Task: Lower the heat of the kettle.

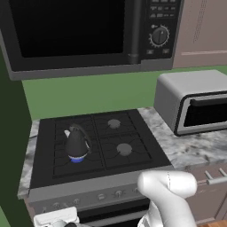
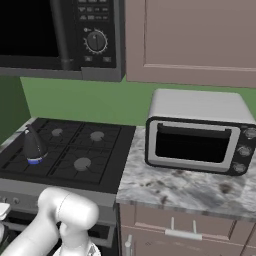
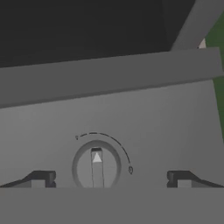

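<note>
- Kettle: small dark grey-black cone-shaped kettle (image 1: 77, 142) with thin arched handle and pale-tipped spout, standing upright on the front left burner of the black gas stove (image 1: 133, 128); also seen at the left edge of the right base view (image 2: 33, 144).
- Flame: a ring of blue (image 1: 77, 158) shows under the kettle's base, so the burner appears to be lit.
- Control: round grey stove knob (image 3: 96, 167) with a raised bar and a white triangle marker, set in the grey front panel of the stove; a thin arc scale curves over it. The marker points straight up in the hand view.
- Gripper: two-finger gripper (image 3: 111, 179), its dark fingertips (image 3: 41, 178) spread wide, one on each side of the knob, neither touching it. The knob sits between them, somewhat nearer the left tip.
- Progress, as judged: approach and alignment to the knob look done. Left to do: closing on the knob, then turning it toward a lower setting.
- Nearby, not involved: silver toaster oven (image 2: 200, 132) on the marbled counter (image 2: 175, 187); black microwave (image 1: 80, 31) above the stove.
</note>
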